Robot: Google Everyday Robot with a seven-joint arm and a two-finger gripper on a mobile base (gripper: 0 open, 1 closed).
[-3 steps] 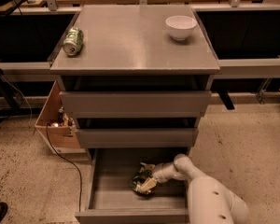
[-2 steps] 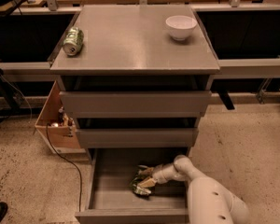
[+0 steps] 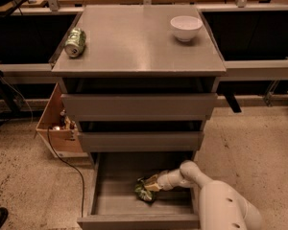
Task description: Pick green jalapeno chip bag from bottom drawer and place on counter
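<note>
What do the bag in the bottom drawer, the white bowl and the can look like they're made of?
Bag: probably thin glossy plastic film; it is crinkled and shiny. The pincer is at it, inside the bottom drawer. Bowl: smooth plain white, ceramic or hard plastic, cannot tell which. Can: likely thin metal, from its silvery sheen; it lies sideways on the matte grey counter.

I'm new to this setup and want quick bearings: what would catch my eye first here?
The white arm reaches into the open bottom drawer, its end effector right at the green jalapeno chip bag on the drawer floor. On the counter, a green-and-silver can lies on its side at the left edge and a white bowl stands at the back right.
</note>
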